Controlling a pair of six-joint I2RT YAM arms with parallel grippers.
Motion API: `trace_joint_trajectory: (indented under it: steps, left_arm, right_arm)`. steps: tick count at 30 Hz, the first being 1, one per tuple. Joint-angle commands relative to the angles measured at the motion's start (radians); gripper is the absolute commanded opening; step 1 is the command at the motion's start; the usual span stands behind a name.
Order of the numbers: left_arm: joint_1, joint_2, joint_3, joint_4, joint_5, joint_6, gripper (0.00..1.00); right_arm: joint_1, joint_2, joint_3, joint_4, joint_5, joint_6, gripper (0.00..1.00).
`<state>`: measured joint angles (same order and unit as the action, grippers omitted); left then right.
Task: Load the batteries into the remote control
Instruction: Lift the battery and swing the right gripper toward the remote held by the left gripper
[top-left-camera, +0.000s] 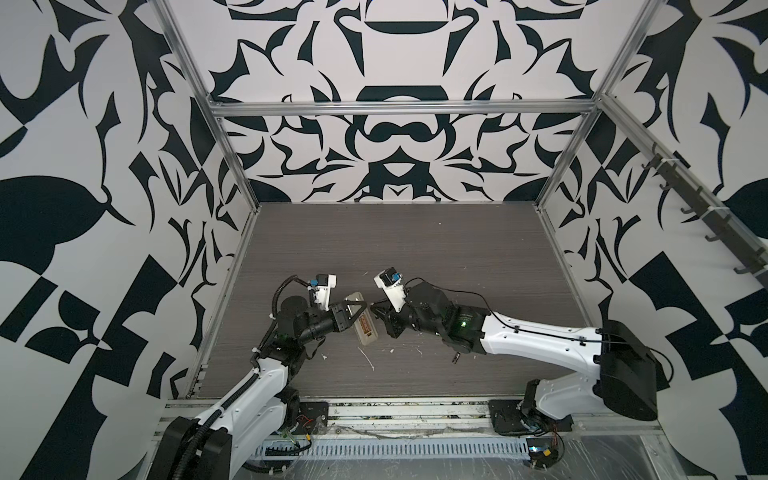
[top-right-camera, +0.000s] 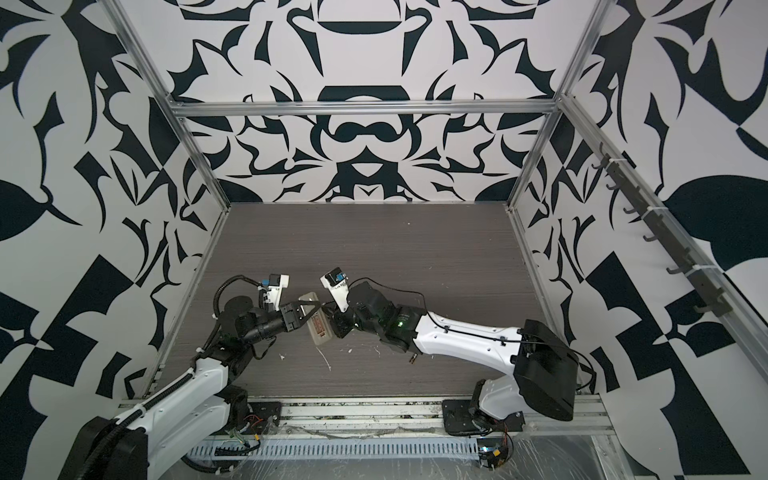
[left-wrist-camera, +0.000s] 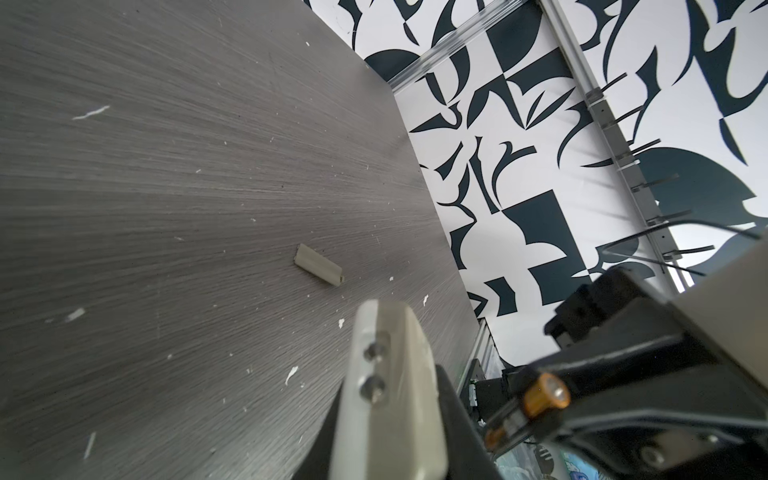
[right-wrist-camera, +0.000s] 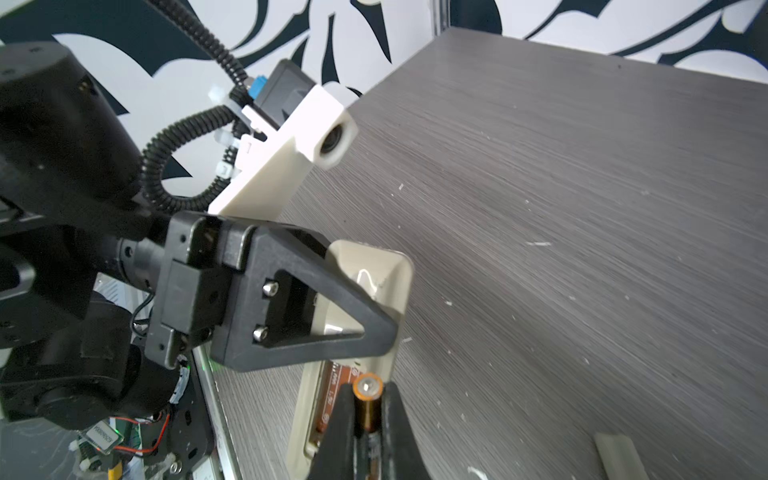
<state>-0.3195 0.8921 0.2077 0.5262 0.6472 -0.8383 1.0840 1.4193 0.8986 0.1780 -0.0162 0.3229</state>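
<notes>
The slim, beige-backed white remote control is pinched by the left jaws over the grey wood-grain counter, back compartment open. A dark, copper-banded cylindrical battery is clamped in the right jaws beside that compartment. A second battery lies on the counter.

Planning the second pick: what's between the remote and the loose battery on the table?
Between remote and loose battery: the right gripper above the table and small white scraps on it, seen in both top views.

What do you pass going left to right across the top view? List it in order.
Left gripper clamped on the remote → right gripper pinching the held battery → loose battery.
</notes>
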Motion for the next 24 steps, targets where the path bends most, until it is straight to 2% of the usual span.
trace_joint_trajectory:
  steps: [1,7,24]
  left_arm:
    - [-0.002,-0.003,0.05,-0.03,0.017,-0.013,0.0]
    - [-0.002,0.034,0.078,-0.019,0.046,-0.039,0.0]
    - [-0.002,0.018,0.081,-0.038,0.04,-0.047,0.0]
  right_arm:
    - [0.029,-0.029,-0.04,0.166,-0.001,-0.022,0.0]
    - [0.037,-0.042,-0.105,0.276,0.018,-0.004,0.0]
    - [0.04,-0.012,-0.081,0.286,0.076,-0.041,0.0]
